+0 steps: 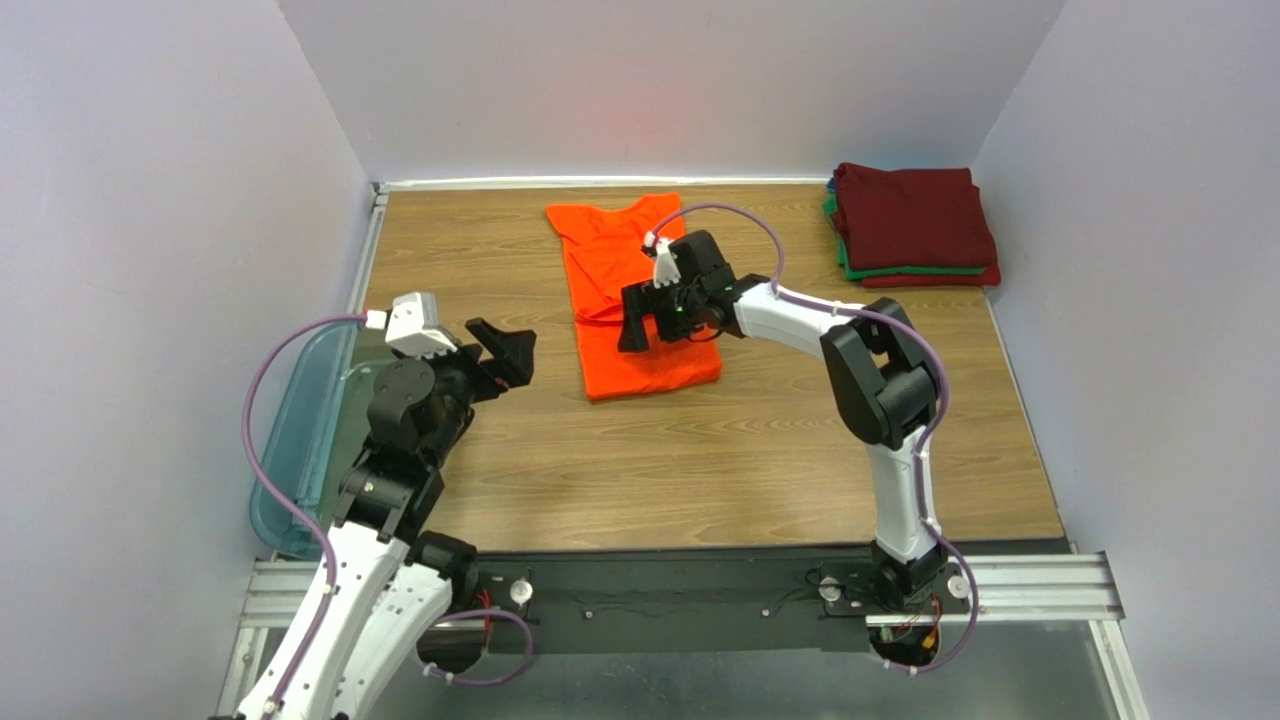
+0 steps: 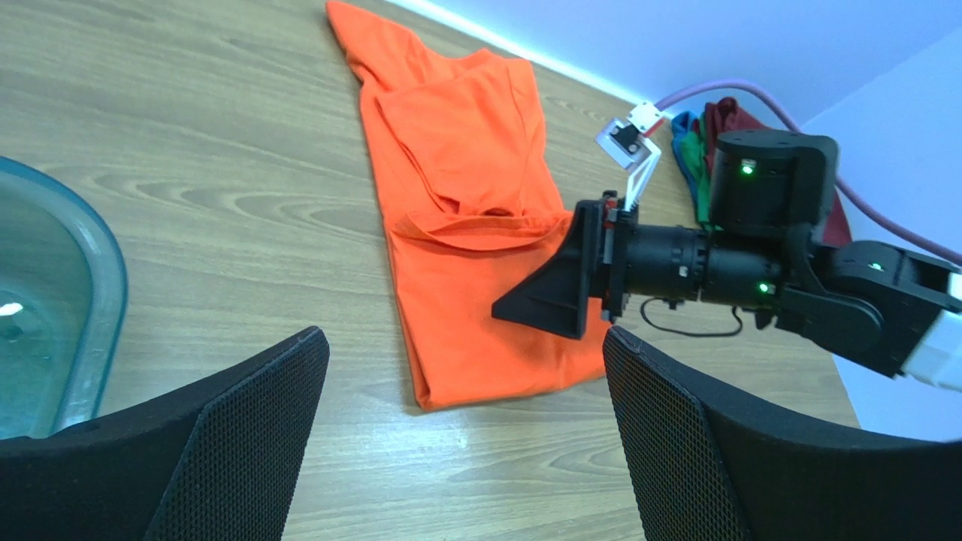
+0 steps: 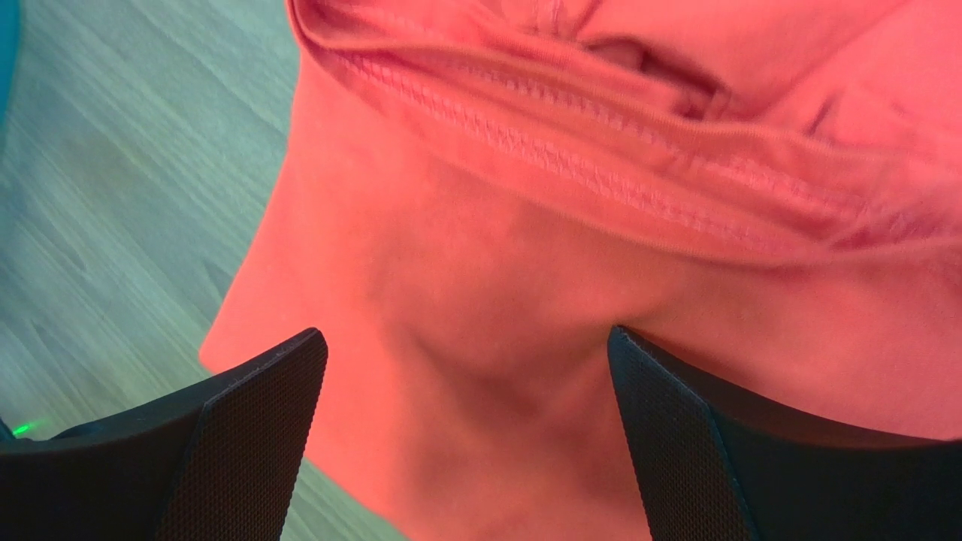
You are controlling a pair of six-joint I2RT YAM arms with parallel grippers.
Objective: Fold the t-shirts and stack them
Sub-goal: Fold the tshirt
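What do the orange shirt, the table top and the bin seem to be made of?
Orange shirt: soft matte cloth, seen in stitched hem and wrinkles. Table top: wood grain, perhaps laminate, low sheen. Bin: translucent bluish plastic, likely.

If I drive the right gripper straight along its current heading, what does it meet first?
The orange t-shirt. The right gripper is open and its wrist view shows the cloth filling the space ahead, with the table underneath. The gap looks small, but depth is unclear.

Wooden table (image 1: 751, 450) bears orange t-shirt (image 1: 613, 273), folded stack (image 1: 914, 222) (far right), bin (image 1: 293, 435).
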